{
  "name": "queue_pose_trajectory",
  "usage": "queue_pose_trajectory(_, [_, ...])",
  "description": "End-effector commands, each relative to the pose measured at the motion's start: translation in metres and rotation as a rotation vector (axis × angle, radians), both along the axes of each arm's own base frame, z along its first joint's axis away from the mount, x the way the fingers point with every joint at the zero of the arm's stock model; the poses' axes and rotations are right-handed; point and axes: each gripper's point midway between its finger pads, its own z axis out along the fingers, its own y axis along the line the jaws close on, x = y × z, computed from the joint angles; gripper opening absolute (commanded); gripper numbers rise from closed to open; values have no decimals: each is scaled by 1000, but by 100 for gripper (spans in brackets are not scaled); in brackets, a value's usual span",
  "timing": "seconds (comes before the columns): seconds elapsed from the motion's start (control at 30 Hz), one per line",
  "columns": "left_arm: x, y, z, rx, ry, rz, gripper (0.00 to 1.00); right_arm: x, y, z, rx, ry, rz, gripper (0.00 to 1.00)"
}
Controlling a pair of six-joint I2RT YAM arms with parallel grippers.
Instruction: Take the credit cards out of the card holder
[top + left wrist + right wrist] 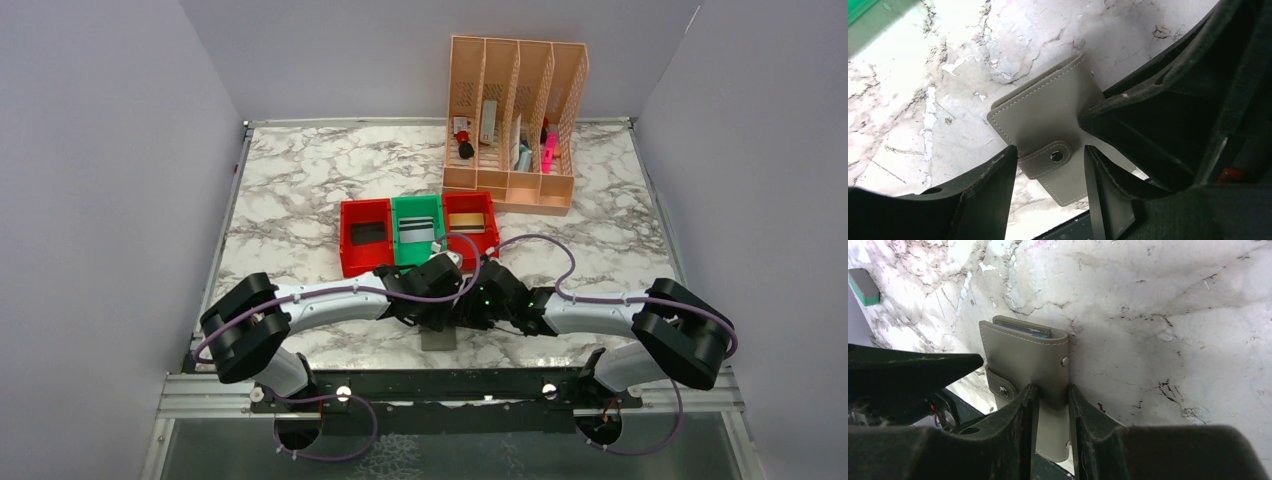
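Observation:
The grey card holder [437, 340] lies folded near the table's front edge, under both grippers. In the left wrist view the holder [1043, 115] has its snap strap [1050, 156] between my left gripper's [1050, 172] open fingers. My right gripper [1049, 402] is shut on the holder's [1023, 357] near panel, and a blue-grey inner edge [1020, 329] shows at its far side. A black card [367, 233], a silver-grey card [416, 232] and a gold-tan card [466, 222] each lie in a bin. My left gripper [432, 312] and right gripper [462, 315] meet over the holder.
Red bin [347, 255], green bin [400, 252] and a second red bin [490, 240] stand in a row behind the grippers. A tall peach slotted organiser [515, 190] stands at the back. A small teal block [863, 287] lies on the marble. The black front rail [450, 385] is close.

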Motion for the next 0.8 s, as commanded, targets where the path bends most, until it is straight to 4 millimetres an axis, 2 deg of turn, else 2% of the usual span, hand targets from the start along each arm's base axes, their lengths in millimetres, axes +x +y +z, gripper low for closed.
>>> queue_pose_trajectory(0.0, [-4, 4, 8, 63, 6, -18, 55, -3, -7, -11, -36, 33, -15, 32])
queue_pose_trajectory(0.17, [-4, 4, 12, 81, -7, -22, 61, -2, -8, -11, -34, 32, -23, 32])
queue_pose_trajectory(0.4, [-8, 9, -11, 151, 37, -19, 59, -3, -8, -9, -22, 34, -28, 33])
queue_pose_trajectory(0.5, [-6, 10, -18, 182, 27, -4, 54, -3, -9, -9, -16, 34, -30, 33])
queue_pose_trajectory(0.57, [-4, 11, -21, 200, 16, 5, 46, -3, -9, -8, -13, 33, -27, 33])
queue_pose_trajectory(0.7, [-3, 9, -16, 191, -7, 18, 34, -3, -9, -9, -16, 34, -25, 33])
queue_pose_trajectory(0.77, [1, 10, -10, 179, -31, 35, 33, -2, -10, -8, -18, 32, -31, 33])
